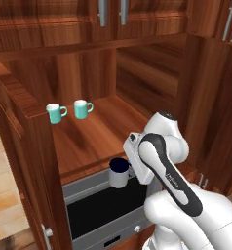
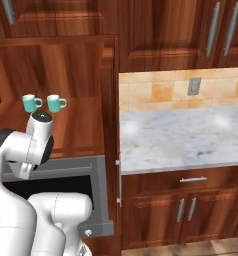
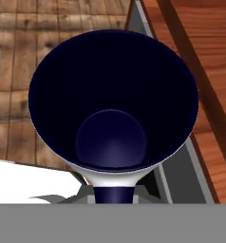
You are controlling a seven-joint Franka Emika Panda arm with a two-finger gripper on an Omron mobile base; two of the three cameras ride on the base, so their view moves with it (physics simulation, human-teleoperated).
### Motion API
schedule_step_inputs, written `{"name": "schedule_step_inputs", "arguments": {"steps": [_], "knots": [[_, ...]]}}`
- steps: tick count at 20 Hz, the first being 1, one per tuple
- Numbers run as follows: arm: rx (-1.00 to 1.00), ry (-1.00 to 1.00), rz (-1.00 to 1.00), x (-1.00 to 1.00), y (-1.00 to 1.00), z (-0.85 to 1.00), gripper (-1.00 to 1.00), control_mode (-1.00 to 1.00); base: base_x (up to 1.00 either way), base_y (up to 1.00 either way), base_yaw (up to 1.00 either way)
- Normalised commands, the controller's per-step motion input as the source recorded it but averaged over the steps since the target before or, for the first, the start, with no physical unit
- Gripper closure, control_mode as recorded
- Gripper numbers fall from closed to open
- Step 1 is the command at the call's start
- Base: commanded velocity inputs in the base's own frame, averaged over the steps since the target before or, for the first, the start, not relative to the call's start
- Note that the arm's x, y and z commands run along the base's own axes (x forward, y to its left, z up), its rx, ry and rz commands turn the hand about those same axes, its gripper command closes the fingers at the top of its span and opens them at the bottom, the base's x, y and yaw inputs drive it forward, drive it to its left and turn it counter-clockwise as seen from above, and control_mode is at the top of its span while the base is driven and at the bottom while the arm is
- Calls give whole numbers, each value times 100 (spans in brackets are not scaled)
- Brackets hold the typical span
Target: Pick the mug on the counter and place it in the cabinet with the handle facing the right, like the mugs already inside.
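Mug (image 1: pixel 118 173) held in tool (image 1: pixel 130 171), centre of left base view, below cabinet shelf (image 1: pixel 93 141). Tool closed on it. Transport step; next: raise, set beside teal mugs (image 1: pixel 69 111), handle right.

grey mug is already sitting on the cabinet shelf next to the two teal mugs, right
Not quite. The left base view shows the grey mug held up at the gripper, in front of the shelf's front edge and above the dark opening below, not yet on the cabinet shelf. The two teal mugs do stand on that shelf, further back.
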Motion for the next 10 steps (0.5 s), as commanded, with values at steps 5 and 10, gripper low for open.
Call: {"name": "schedule_step_inputs", "arguments": {"steps": [5, 10], "knots": [[0, 0, 0, 0, 0, 0, 100, 100, 22, 0, 1], [0, 0, 0, 0, 0, 0, 100, 100, 29, 1, 1]]}}
